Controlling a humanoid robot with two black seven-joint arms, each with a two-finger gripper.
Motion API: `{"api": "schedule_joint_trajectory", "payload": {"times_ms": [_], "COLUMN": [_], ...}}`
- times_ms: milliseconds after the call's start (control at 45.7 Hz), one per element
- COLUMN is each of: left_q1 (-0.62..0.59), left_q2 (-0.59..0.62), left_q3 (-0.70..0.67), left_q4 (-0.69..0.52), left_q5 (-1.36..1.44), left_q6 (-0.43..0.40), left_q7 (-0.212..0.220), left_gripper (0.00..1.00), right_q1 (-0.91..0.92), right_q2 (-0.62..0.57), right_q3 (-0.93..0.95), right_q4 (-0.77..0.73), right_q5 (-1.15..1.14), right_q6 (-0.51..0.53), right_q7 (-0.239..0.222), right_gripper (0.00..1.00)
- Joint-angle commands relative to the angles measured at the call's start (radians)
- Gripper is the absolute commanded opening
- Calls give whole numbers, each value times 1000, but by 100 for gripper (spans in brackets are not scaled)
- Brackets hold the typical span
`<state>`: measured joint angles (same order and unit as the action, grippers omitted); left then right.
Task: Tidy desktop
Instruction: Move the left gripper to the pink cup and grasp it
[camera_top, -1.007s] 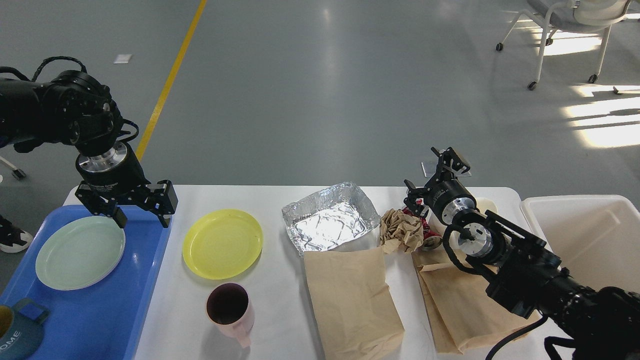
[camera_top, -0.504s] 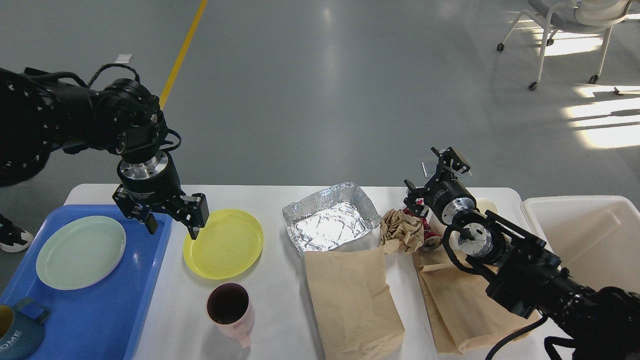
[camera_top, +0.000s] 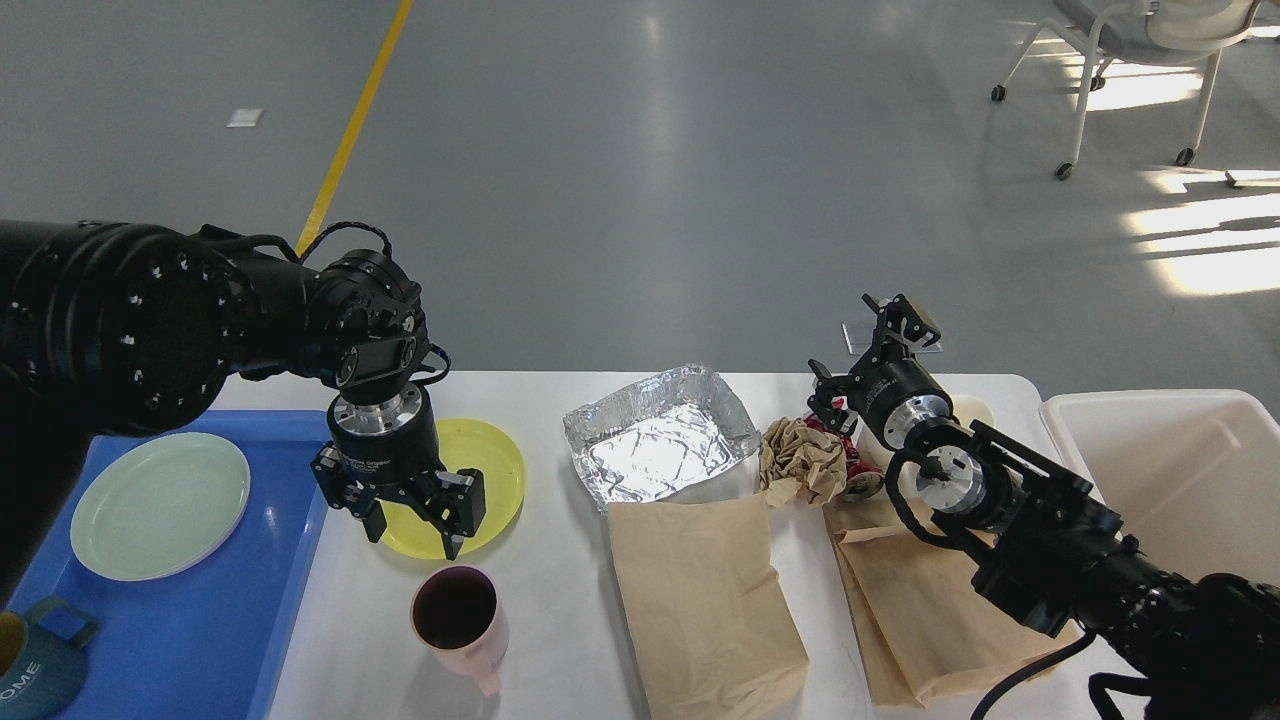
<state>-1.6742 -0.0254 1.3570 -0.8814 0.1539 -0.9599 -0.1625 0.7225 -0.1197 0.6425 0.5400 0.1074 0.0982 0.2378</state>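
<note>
The white desktop (camera_top: 560, 600) spans the view. On it lie a yellow plate (camera_top: 495, 470), a pink mug (camera_top: 458, 617), a foil tray (camera_top: 660, 440), crumpled brown paper (camera_top: 800, 462) and two flat brown paper bags (camera_top: 700, 600) (camera_top: 905, 600). My left gripper (camera_top: 412, 528) hangs open over the yellow plate's near edge, just above the pink mug, holding nothing. My right gripper (camera_top: 868, 350) stands at the table's far edge beyond the crumpled paper; its fingers look spread with nothing between them.
A blue tray (camera_top: 210, 620) at the left holds a pale green plate (camera_top: 160, 505) and a teal mug (camera_top: 35, 665). A white bin (camera_top: 1180, 480) stands at the right. Red wrapper scraps (camera_top: 852, 462) lie by the crumpled paper. An office chair (camera_top: 1140, 60) stands far back.
My left arm has swung right and nearer, from over the blue tray's far corner to above the yellow plate's near edge. The right arm has not moved.
</note>
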Motion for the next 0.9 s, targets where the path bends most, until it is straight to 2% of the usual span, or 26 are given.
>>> {"api": "schedule_joint_trajectory", "payload": {"times_ms": [0,569,723,876], "left_q1": [13,94,110,125], "left_q2": [-2,-42,-54,-59], "left_q3": [2,-3,1,2], "left_q4": [16,65,81,96], "left_q5": [0,-2,-2,0], "left_q6": [0,0,0,0], "left_q7": [0,0,1,1], "left_gripper": [79,77,70,58], "right_q1": [0,0,0,0], "right_q2": [0,0,0,0], "right_q3": [0,0,0,0], "right_q4": [0,0,0,0], "right_q5": [0,0,0,0], "right_q6": [0,0,0,0], "right_q7": [0,0,0,0], "right_gripper": [100,100,100,100]}}
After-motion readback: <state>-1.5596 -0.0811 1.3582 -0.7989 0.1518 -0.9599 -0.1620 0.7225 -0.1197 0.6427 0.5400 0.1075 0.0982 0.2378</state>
